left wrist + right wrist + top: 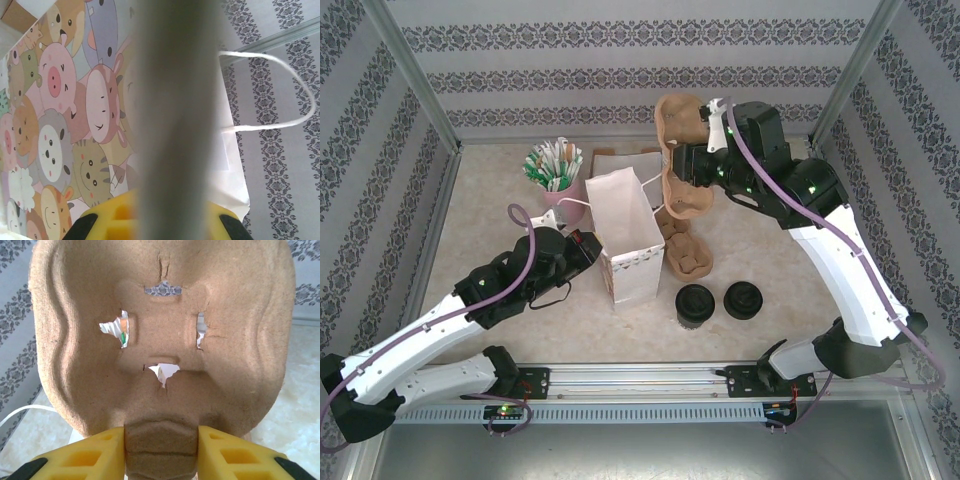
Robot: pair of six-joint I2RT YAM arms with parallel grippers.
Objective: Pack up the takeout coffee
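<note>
- Top camera: high over the near edge, looking down on the whole tabletop [480,235] from far off.
- Left wrist camera: pressed close to the paper bag [60,100], looking along its printed side.
- Right wrist camera: close up on the cup carrier [160,315].
- The top view shares the bag [625,235] and carrier [685,249] with them.

Bag [625,240] in the middle, two lidded coffees [695,303] [743,299] front-right of it, carrier tray [688,258] behind those, second tray [678,120] aloft, sachet cup [555,170] back-left.

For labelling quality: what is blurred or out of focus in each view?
Left wrist: the edge of the paper bag is a grey blur, its animal print sharper. Right wrist: the cup carrier is sharp, the wall behind soft. Top external: sharp, evenly lit.
</note>
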